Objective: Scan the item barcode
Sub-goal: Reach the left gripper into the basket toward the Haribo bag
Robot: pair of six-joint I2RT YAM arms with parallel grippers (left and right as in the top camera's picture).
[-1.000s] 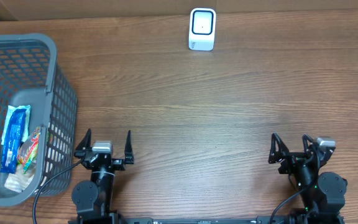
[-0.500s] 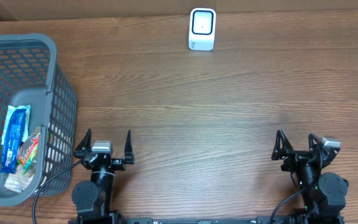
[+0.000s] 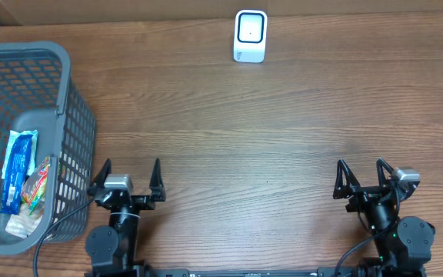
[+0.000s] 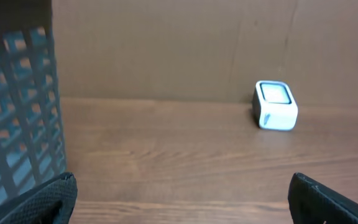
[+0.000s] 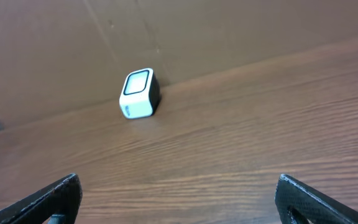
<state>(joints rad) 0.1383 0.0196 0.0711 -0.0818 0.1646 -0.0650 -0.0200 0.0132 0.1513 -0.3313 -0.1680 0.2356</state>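
White, rounded-square scanner with pale, dark-rimmed window, upright at far centre of wood-grain table; grey plastic lattice basket at left, holding crinkly blue packet among other wrappers, print too small to read; left pincer and right pincer at near edge, both spread wide, empty.

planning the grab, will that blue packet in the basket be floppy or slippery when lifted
Probably floppy: the blue packet looks like a long, thin wrapper lying flat in the basket. Its film seems glossy, so it may be slippery. Being so flat, it is likely light for its size.
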